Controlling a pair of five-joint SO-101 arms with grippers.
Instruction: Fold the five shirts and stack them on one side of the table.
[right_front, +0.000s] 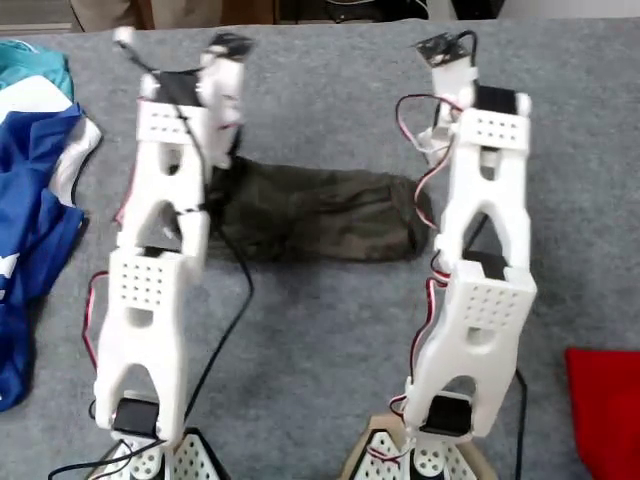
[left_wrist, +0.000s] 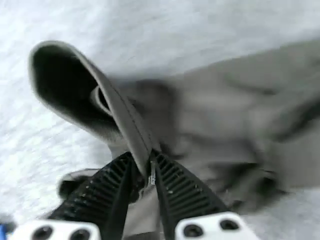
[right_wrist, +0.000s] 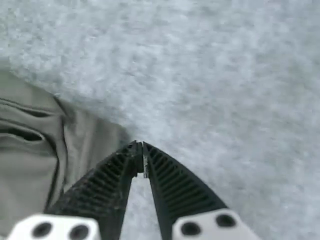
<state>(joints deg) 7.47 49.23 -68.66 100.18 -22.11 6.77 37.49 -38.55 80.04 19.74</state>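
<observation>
A dark olive shirt (right_front: 320, 215) lies folded into a long band across the middle of the grey table cover (right_front: 330, 330), between my two arms. In the left wrist view my left gripper (left_wrist: 145, 162) is shut on a hemmed edge of the olive shirt (left_wrist: 225, 115); the pinched cloth curls up into an open loop beyond the tips. My right gripper (right_wrist: 140, 147) is shut on nothing. Its tips are over bare cover just beside the other end of the olive shirt (right_wrist: 25, 130).
A heap of blue and white shirts (right_front: 35, 220), with a teal one (right_front: 35, 65) behind it, lies at the left table edge. A red shirt (right_front: 605, 410) sits at the near right corner. Bare cover stretches in front of and behind the olive shirt.
</observation>
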